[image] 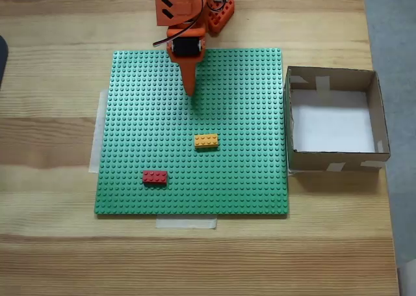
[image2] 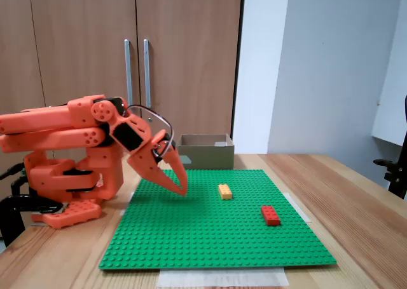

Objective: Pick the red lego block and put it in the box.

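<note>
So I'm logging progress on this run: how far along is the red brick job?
Nothing looks done yet. The red lego block lies on the green baseplate, apart from the yellow brick, and the box shows only its white floor. The tool holds nothing and hangs near the arm's base, jaws looking shut. Reaching, grasping, carrying and dropping are all left.

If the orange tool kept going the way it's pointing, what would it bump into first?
Probably the green baseplate. The tool points down and forward, its tip hanging just above the studs, short of the yellow-orange brick. Depth is hard to judge.
</note>
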